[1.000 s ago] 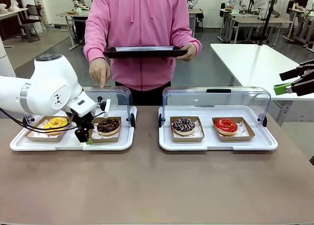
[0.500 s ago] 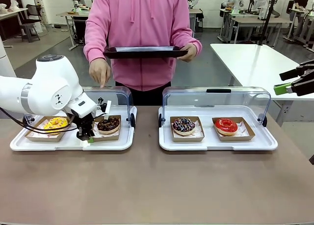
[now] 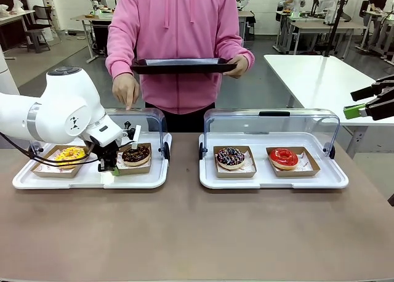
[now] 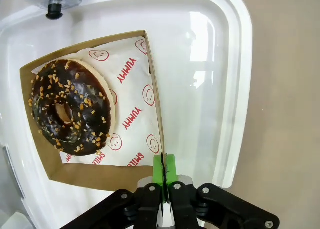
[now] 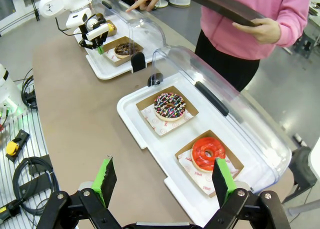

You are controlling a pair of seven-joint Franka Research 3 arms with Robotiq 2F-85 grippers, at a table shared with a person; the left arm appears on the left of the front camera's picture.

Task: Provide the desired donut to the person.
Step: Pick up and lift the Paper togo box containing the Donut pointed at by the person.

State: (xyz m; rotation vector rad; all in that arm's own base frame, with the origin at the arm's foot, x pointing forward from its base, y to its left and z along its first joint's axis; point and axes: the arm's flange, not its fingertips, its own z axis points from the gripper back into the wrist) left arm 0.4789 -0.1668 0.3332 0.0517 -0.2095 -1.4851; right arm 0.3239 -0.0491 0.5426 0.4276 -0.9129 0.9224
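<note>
- Four donuts are laid out on the table [image 3: 197,233]. The person [image 3: 178,23] points toward the chocolate donut [image 4: 72,106], a ring with dark glossy icing, small tan nut crumbs on top and a pale edge of dough below.
- The chocolate donut lies in an open cardboard tray [image 4: 90,173], on white paper [image 4: 132,114] printed with red smiley faces and the word YUMMY.
- The left gripper [image 4: 164,170] is just beside the chocolate donut. Its green pads are pressed together on the thin side wall of the cardboard tray near a corner, clear of the icing.
- A white tray [image 4: 210,89] carries the chocolate donut. A yellow donut [image 3: 69,153] sits beside it and a clear lid [image 3: 154,119] stands open behind it.
- The pointing hand [image 3: 125,90] hangs above and behind the chocolate donut, forefinger down. The other hand [image 3: 237,64] holds a dark tray [image 3: 181,65] higher up.
- A sprinkled donut [image 3: 230,156] and a red donut [image 3: 283,157] sit well apart from the chocolate donut, on a second white tray [image 3: 271,180].
- The right gripper [image 5: 164,184] is far from the chocolate donut, raised above the table, with its jaws spread wide and empty.
</note>
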